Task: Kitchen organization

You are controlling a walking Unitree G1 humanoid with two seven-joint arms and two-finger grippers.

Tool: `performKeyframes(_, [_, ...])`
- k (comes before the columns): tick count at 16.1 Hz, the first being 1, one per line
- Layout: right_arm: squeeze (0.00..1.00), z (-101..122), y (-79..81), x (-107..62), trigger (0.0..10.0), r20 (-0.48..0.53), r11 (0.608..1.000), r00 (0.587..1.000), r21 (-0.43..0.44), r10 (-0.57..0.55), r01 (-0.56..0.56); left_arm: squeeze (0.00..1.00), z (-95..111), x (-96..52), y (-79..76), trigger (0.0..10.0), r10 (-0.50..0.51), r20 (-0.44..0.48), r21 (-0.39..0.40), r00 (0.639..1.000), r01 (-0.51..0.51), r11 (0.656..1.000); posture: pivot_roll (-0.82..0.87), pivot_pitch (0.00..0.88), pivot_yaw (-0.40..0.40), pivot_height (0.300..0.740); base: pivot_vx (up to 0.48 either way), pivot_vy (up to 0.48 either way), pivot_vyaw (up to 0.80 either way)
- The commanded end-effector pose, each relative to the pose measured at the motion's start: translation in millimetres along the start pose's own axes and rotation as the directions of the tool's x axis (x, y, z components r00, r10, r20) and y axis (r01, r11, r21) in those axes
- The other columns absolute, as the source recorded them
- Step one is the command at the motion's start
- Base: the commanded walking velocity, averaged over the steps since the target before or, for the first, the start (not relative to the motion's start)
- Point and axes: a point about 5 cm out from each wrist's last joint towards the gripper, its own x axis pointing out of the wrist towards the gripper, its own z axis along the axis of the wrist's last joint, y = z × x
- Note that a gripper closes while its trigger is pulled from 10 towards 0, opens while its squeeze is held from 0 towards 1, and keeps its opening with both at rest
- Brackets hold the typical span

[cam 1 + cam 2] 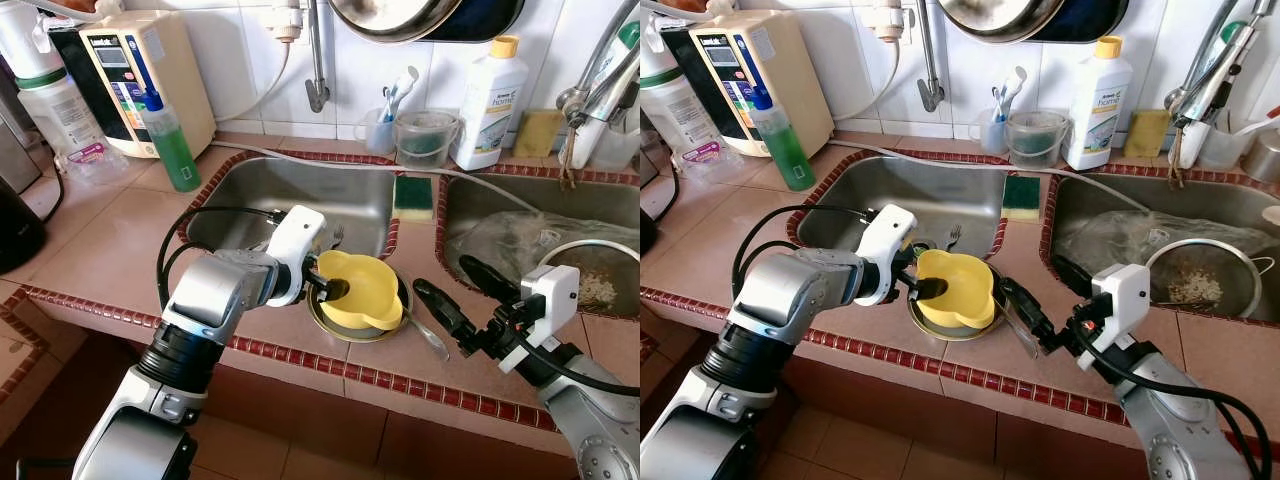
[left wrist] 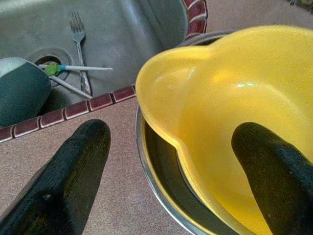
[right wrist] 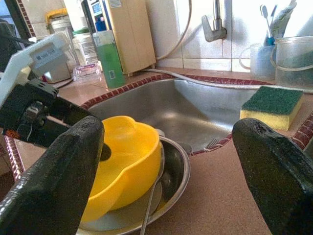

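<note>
A yellow plastic bowl (image 1: 368, 290) rests tilted in a shallow steel dish (image 1: 340, 328) on the counter, just in front of the left sink (image 1: 300, 195). My left gripper (image 2: 173, 134) is open and straddles the bowl's near rim, with one black finger (image 2: 271, 166) inside the bowl and the other finger (image 2: 73, 171) outside over the counter. A metal spoon (image 1: 428, 335) leans on the dish's right edge. My right gripper (image 1: 444, 275) hovers open just right of the dish, pointing toward the bowl, with nothing between its fingers.
A fork (image 2: 78, 32) and a teal cup (image 2: 19, 88) lie in the left sink. A sponge (image 1: 413, 196) sits on the divider. The right sink holds a strainer (image 1: 1200, 280). A green bottle (image 1: 172, 140), a purifier (image 1: 135, 70) and a detergent bottle (image 1: 490, 100) line the back.
</note>
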Motion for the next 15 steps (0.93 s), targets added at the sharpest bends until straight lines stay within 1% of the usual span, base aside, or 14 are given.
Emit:
performKeyframes(1, [0.00, 4, 3.1, 1.4, 10.0, 0.012, 1.000, 1.000, -0.007, 0.003, -0.003, 0.00, 0, -0.3, 1.3, 4.6, 0.008, -0.021, 0.003, 1.000, -0.008, 1.000, -0.23, 0.035, 0.129, 0.740, 0.000, 0.000, 0.00])
performKeyframes(2, [0.00, 4, 3.4, 1.6, 10.0, 0.014, 1.000, 1.000, -0.007, 0.001, -0.001, 0.00, 0, -0.3, 0.3, 3.3, 0.002, -0.022, 0.008, 1.000, -0.002, 1.000, -0.23, 0.036, 0.130, 0.740, 0.000, 0.000, 0.00])
performKeyframes(3, [0.00, 4, 3.8, 1.8, 10.0, 0.015, 1.000, 1.000, -0.006, -0.001, 0.001, 0.00, 0, -1.1, -0.6, 0.0, -0.004, -0.019, 0.022, 1.000, 0.004, 1.000, -0.23, 0.037, 0.131, 0.740, 0.000, 0.000, 0.00])
performKeyframes(6, [0.00, 3, 4.7, 0.7, 10.0, 0.010, 1.000, 1.000, 0.003, -0.001, 0.001, 0.00, 0, -2.2, -1.2, 0.0, -0.010, -0.019, 0.025, 1.000, 0.011, 1.000, -0.22, 0.043, 0.132, 0.740, 0.000, 0.000, 0.00])
performKeyframes(8, [0.00, -1, 8.1, -1.1, 10.0, -0.023, 1.000, 0.999, 0.021, 0.024, -0.023, 0.00, 0, -2.5, -1.0, 0.0, -0.012, -0.021, 0.032, 1.000, 0.012, 0.999, -0.22, 0.045, 0.135, 0.740, 0.000, 0.000, 0.00])
performKeyframes(11, [0.00, -7, 11.8, -4.1, 10.0, -0.071, 0.998, 0.996, 0.024, 0.055, -0.054, 0.00, 1, -2.6, -1.0, 0.0, -0.012, -0.018, 0.038, 1.000, 0.013, 0.999, -0.22, 0.046, 0.136, 0.740, 0.000, 0.000, 0.00])
performKeyframes(12, [0.00, -9, 13.6, -5.2, 10.0, -0.086, 0.997, 0.994, 0.026, 0.070, -0.068, 0.00, 1, -2.7, -1.0, 0.0, -0.012, -0.016, 0.046, 1.000, 0.013, 0.999, -0.22, 0.047, 0.137, 0.740, 0.000, 0.000, 0.00])
performKeyframes(13, [0.00, -13, 16.0, -6.1, 10.0, -0.111, 0.995, 0.990, 0.045, 0.089, -0.084, 0.00, 1, -2.7, -0.9, 0.0, -0.013, -0.017, 0.046, 1.000, 0.013, 0.999, -0.22, 0.047, 0.138, 0.740, 0.000, 0.000, 0.00])
performKeyframes(15, [0.00, -15, 20.7, -7.7, 10.0, -0.132, 0.992, 0.983, 0.044, 0.123, -0.119, 0.00, 1, -2.8, -1.4, 0.0, -0.014, -0.016, 0.052, 1.000, 0.015, 0.999, -0.22, 0.046, 0.137, 0.740, 0.000, 0.000, 0.00])
